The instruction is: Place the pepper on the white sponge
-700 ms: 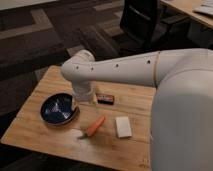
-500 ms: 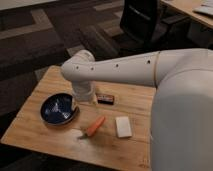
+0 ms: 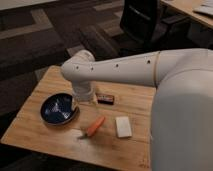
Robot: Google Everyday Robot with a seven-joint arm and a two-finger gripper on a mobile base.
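The orange-red pepper lies on the wooden table near the front, its green stem end pointing front-left. The white sponge lies flat just right of it, a small gap between them. My white arm reaches in from the right and bends down over the table. The gripper hangs between the blue bowl and the pepper, just behind and left of the pepper, open with nothing in it. Its fingers are partly hidden by the wrist.
A blue bowl sits at the left of the table, close beside the gripper. A small dark box with red marking lies behind the pepper. A black office chair stands beyond the table on dark carpet.
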